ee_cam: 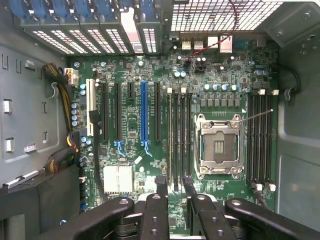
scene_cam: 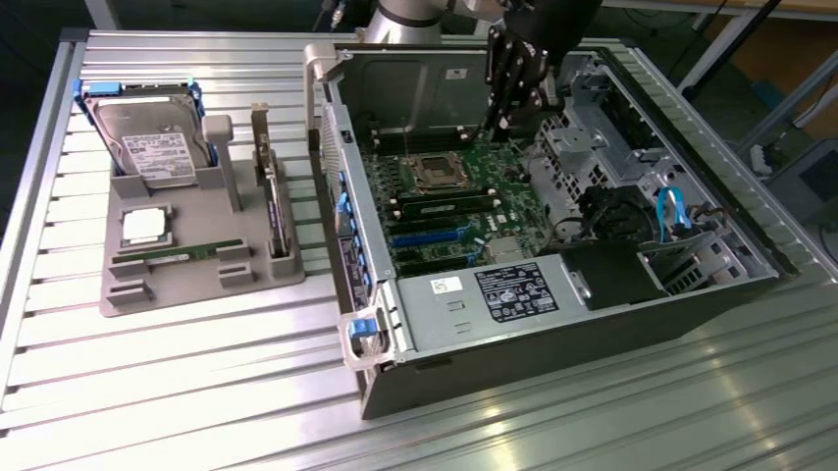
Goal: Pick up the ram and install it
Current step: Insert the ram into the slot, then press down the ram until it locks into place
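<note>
Pincer [scene_cam: 504, 123] spread and empty, poised above the motherboard [scene_cam: 452, 201] inside the open case [scene_cam: 733, 285]. Ram [scene_cam: 180, 254] lies in the grey holder tray [scene_cam: 196, 289] near the worktop's [scene_cam: 196, 392] left edge, exterior view. Not picked up; install pending.

The robot arm [scene_cam: 412, 20] is cut off by the exterior view's upper edge, and the pincer [scene_cam: 515, 83] hides part of the case's back wall. In the grey holder [scene_cam: 196, 265] the ram [scene_cam: 177, 254] is perhaps that thin green strip, too small for its chips to show. The table [scene_cam: 157, 392] runs past the picture's edges.
</note>
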Controlling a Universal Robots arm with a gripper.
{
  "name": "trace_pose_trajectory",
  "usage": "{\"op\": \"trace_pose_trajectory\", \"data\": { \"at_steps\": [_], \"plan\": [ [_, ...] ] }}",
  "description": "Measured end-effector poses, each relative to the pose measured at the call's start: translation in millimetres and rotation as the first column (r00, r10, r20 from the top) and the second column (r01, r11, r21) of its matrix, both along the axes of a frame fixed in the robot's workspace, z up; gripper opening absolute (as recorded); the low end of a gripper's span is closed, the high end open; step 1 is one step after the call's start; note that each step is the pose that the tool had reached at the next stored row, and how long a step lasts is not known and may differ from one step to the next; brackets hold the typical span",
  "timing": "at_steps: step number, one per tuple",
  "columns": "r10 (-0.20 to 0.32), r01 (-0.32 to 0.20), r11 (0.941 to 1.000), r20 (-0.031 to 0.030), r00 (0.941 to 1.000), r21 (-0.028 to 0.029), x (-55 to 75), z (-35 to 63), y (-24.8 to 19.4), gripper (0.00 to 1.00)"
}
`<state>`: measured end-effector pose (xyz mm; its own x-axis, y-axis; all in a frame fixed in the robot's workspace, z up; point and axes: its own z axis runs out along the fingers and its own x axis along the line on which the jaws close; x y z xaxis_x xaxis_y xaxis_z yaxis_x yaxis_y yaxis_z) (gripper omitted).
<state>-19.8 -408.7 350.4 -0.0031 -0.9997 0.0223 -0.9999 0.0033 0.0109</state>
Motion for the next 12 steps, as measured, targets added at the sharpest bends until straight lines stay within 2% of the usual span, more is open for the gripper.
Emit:
{"op": "trace_pose_trajectory", "data": {
  "at_steps": [12],
  "plan": [
    [0.0,0.0,1.0,-0.0001,1.0,-0.0003,0.0,0.1,0.0,0.25]
  ]
}}
